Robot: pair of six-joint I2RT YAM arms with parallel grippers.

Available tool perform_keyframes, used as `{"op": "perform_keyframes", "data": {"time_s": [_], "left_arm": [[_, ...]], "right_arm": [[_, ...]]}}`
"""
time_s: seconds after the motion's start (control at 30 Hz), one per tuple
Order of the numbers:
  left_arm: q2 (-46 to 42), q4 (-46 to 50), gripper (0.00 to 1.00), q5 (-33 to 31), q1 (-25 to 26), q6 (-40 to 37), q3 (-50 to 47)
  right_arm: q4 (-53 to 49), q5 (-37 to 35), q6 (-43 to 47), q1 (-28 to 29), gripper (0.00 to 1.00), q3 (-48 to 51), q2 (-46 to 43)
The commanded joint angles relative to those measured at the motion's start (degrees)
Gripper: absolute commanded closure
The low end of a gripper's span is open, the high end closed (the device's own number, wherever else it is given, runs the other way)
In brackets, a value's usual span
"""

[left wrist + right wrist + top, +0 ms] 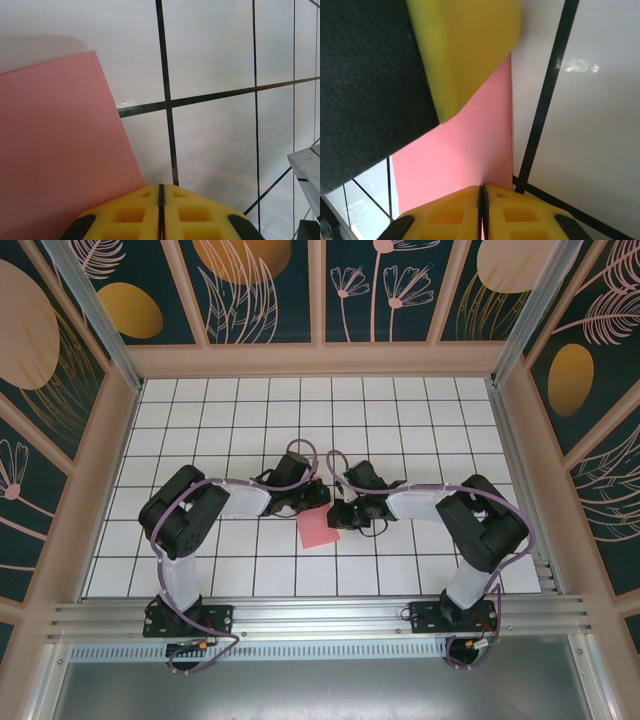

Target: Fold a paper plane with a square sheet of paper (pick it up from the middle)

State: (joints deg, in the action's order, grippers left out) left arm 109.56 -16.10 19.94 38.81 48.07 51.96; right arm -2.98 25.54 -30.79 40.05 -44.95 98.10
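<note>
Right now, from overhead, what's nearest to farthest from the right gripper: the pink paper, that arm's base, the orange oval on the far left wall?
1. The pink paper, just left of the right gripper, mid-table.
2. The right arm's base, near edge, right side.
3. The orange oval, far wall, upper left.

Right gripper (482,190): jaws pressed together, tips at the paper's (465,155) edge. Left gripper's yellow finger (465,50) and black body overlap the paper, upper left. White tiles (590,130) with black grid lines at right.
</note>
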Motion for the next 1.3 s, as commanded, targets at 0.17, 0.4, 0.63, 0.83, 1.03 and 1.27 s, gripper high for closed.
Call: {"op": "perform_keyframes", "data": {"time_s": [0.17, 0.4, 0.63, 0.83, 1.03, 1.27], "left_arm": [[2.9, 8.4, 0.91, -8.8, 0.2, -2.7, 3.4], [4.3, 12.5, 0.91, -12.8, 0.2, -4.6, 7.6], [5.4, 15.3, 0.91, -14.6, -0.4, -6.4, 11.1], [6.1, 16.4, 0.91, -14.8, -1.9, -7.8, 13.2], [7.5, 17.1, 0.91, -14.4, -2.8, -8.2, 15.1], [7.9, 17.2, 0.91, -14.1, -4.2, -8.8, 16.5]], "right_arm": [[-4.5, -1.4, 0.8, 0.6, 0.86, 3.8, 0.3], [-5.0, -0.9, 0.2, 0.8, 0.86, 6.8, -0.9], [-5.8, -1.4, -0.7, 0.7, 0.86, 9.0, 0.5], [-6.4, -2.3, -0.8, 0.8, 0.86, 10.2, 1.0], [-7.3, -4.2, -1.0, 0.9, 0.87, 10.8, 1.6], [-7.2, -4.6, -1.1, 1.0, 0.87, 11.3, 2.2]]}}
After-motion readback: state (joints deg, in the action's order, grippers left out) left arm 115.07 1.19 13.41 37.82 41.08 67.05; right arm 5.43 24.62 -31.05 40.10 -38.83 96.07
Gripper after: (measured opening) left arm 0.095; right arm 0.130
